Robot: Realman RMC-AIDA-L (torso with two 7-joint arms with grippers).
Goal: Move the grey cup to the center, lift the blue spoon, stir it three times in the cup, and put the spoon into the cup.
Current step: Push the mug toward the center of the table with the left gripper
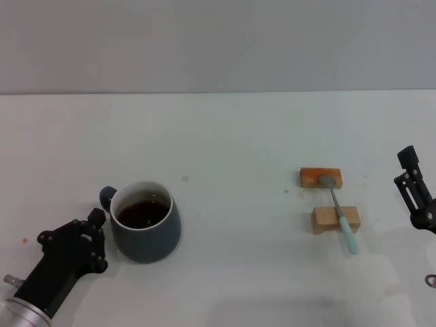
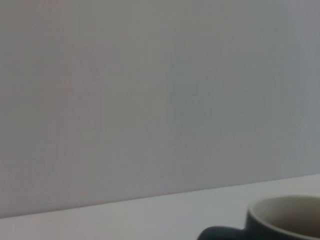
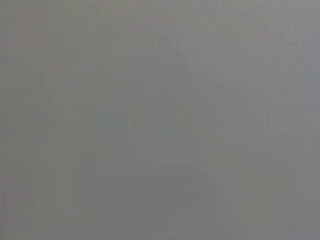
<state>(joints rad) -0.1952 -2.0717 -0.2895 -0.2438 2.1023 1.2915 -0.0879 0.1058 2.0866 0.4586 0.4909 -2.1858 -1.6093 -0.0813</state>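
The grey cup stands upright on the white desk, on the robot's left portion of it. It holds dark brown liquid, and its loop handle points away from the spoon, toward the left end effector. That end effector sits low at the desk just beside the cup's handle side; whether it touches the handle cannot be determined, and it is nearly closed, but no hold on an object can be confirmed. In the left wrist view only the cup's rim and handle appear, against a plain wall.

The blue spoon lies well apart from the cup, on the robot's right. Its metal bowl rests on the farther wooden block, its stem crosses the nearer wooden block, and its pale handle overhangs toward the robot.

The right end effector is beyond the spoon, on the side away from the cup, clear of both blocks. Its fingers stand apart, holding nothing.
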